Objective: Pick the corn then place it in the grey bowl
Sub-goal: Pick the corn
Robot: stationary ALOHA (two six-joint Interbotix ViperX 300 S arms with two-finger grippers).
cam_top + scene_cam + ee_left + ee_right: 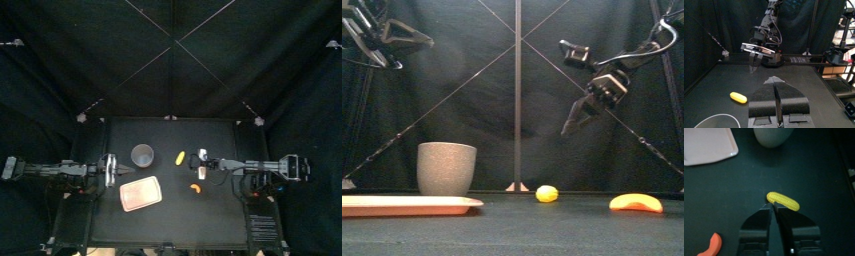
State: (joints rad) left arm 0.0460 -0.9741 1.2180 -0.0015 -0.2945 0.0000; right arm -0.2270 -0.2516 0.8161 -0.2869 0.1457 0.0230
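Black table [187, 220]: corn [783, 201] just beside clenched right end effector [773, 204]; left end effector [776, 85] clenched; grey bowl [773, 135] cropped.

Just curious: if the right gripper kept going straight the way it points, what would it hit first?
Probably the corn: the right wrist view shows it just ahead of the right gripper. The gripper hangs well above the table, so depth is uncertain.

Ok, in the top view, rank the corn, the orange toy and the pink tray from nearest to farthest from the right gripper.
1. Corn, just left of the right gripper.
2. Orange toy, toward the table's front.
3. Pink tray, front left.
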